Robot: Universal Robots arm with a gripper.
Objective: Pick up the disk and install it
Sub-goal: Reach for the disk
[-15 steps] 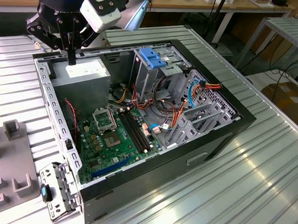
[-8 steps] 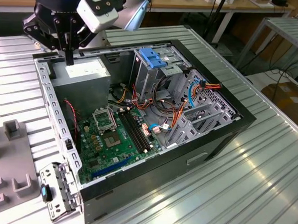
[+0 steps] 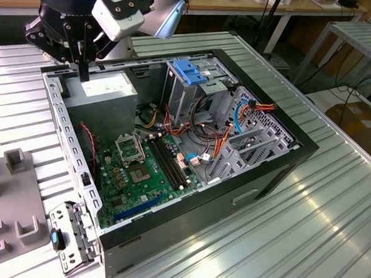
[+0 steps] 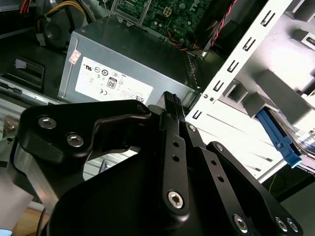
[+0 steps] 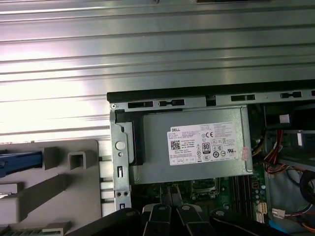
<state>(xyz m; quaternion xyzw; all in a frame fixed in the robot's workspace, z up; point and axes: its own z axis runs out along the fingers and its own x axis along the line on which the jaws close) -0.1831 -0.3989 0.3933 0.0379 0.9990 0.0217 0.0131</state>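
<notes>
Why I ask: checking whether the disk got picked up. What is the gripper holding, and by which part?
Nothing is held: the gripper is shut and empty, above the power supply.

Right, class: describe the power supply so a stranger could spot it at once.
Find the open computer case on the ribbed metal table. In its corner beneath the gripper sits the power supply, a grey box. Unlike the green motherboard beside it, it bears a white label.

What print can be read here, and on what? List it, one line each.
White rectangular sticker on the grey metal power supply box: fine print and round marks, too small to quote reliably.
Small white sticker on that box's corner, second wrist view: blurred.
Green motherboard: markings too small to read.
</notes>
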